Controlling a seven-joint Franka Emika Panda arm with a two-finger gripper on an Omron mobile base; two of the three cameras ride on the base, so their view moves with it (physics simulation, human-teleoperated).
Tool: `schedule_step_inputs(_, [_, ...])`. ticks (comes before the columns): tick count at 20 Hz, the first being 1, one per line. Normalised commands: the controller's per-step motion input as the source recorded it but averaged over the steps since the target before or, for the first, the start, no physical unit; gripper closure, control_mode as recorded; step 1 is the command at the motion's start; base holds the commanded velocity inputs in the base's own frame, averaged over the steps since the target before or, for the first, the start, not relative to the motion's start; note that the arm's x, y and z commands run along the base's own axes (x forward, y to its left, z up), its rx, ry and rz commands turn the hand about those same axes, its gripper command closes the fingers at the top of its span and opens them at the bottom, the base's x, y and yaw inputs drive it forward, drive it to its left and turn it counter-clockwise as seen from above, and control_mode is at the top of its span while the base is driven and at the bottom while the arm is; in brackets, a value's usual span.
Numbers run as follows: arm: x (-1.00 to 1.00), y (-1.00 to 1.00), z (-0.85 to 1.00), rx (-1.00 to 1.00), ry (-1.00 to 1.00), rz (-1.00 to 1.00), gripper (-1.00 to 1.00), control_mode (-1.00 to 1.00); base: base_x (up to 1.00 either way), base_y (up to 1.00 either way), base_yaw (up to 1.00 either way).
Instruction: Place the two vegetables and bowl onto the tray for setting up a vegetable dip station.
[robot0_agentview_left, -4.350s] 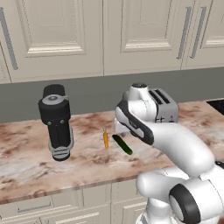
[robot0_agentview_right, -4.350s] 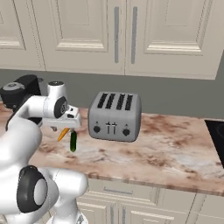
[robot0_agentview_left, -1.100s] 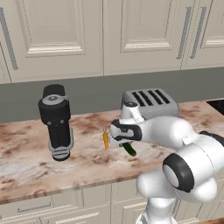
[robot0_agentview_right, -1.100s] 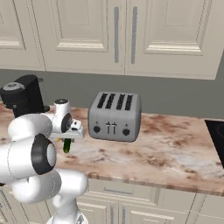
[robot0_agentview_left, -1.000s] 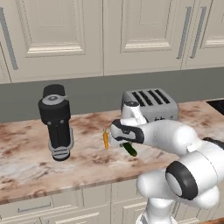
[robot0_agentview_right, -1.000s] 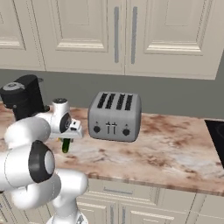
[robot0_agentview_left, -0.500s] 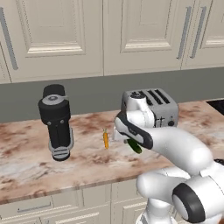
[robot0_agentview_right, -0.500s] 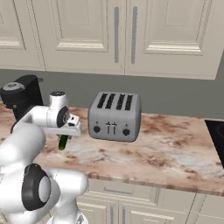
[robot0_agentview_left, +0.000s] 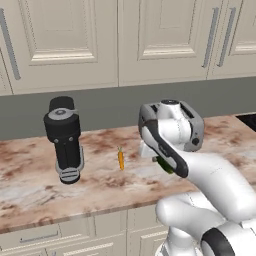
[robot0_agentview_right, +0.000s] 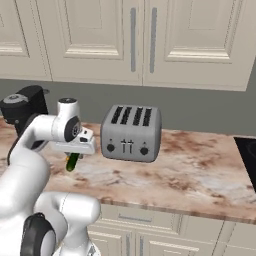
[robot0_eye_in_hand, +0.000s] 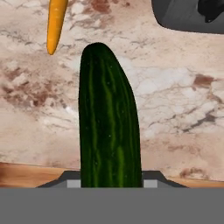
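Now the gripper (robot0_agentview_right: 75, 151) grasps the dark-green vegetable (robot0_eye_in_hand: 108, 127), apparently lifted off the counter (robot0_agentview_right: 190, 170) since a second ago; carrot (robot0_agentview_left: 120, 159) remains left, tray next.

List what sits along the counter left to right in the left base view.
Black cylindrical coffee machine → small slim orange carrot → dark-green cucumber held off the marble countertop under the white arm's hand.
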Motion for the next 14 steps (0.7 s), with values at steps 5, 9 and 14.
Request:
schedule_step_inputs(5, [-0.62, -0.08, 0.38, 0.00, 0.00, 0.00, 1.00, -1.00, 0.00, 0.00, 0.00])
schedule_step_inputs(9, [-0.59, -0.02, 0.32, 0.00, 0.00, 0.00, 1.00, -1.00, 0.00, 0.00, 0.00])
schedule_step_inputs(14, [-0.48, 0.00, 0.36, 0.00, 0.00, 0.00, 1.00, -1.00, 0.00, 0.00, 0.00])
